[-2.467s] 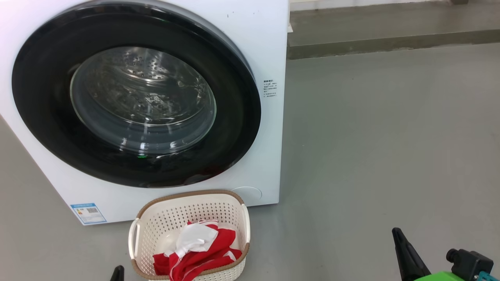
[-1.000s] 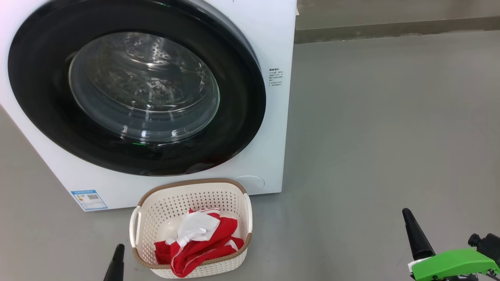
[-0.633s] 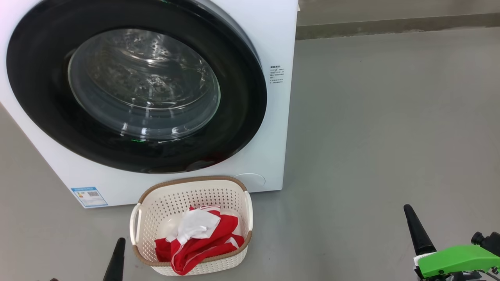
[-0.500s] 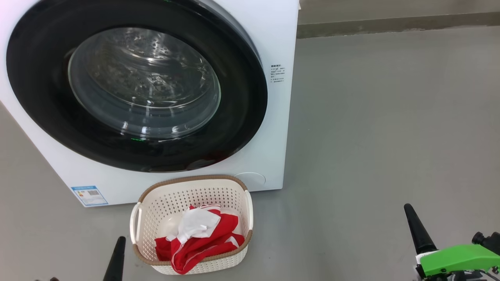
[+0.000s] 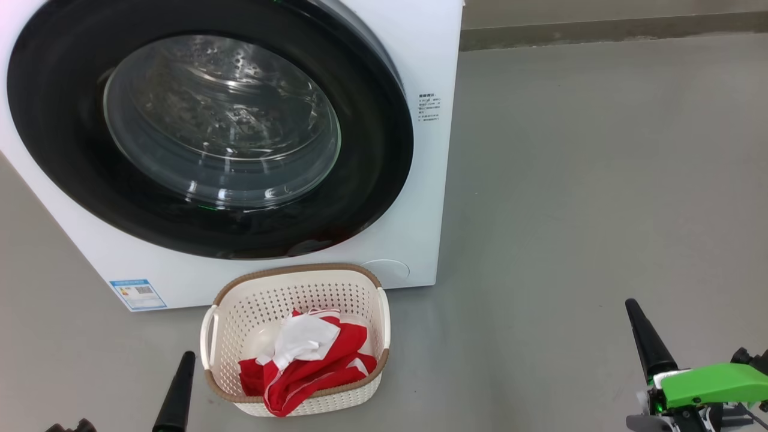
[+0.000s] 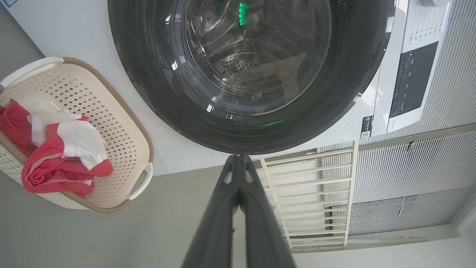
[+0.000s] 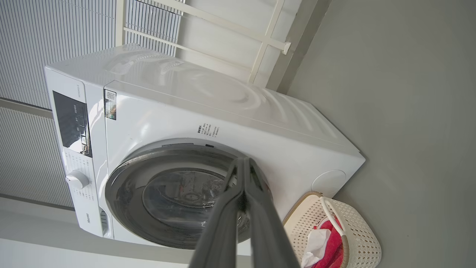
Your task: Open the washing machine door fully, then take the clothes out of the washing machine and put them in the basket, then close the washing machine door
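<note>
Both my tools are idle. The left gripper (image 5: 185, 366) sits at the bottom of the head view with its two dark fingers pressed together and nothing between them. The left wrist view shows the same closed pair. The right gripper (image 5: 636, 318) is likewise closed and empty, low at the right over bare floor (image 5: 570, 180).

Working outward from the left gripper, the basket (image 5: 300, 268) is just beside it at about 3 o'clock, not touching. Its longer side runs roughly 9 to 3 across the head view. The clothes (image 5: 312, 360) lie inside it, a red and white heap bunched toward the near wall, with one red fold just over the front rim.

Past the basket, at about 12 o'clock from the left fingertip, the washing machine door (image 5: 222, 120) lies against the front of the washing machine (image 5: 429, 54). It looks flush all round, though from these angles I can't swear the latch has caught. Through the glass I make out only bare perforated steel, no cloth.

From the right gripper the door is off at 10 o'clock and well apart, and the basket is at 9 o'clock. So the left arm is the nearer one to both.

My reading is that the job looks done. If the door needs a last push, I'd take it with the left arm, straight ahead along its own fingers, above the basket rim.
</note>
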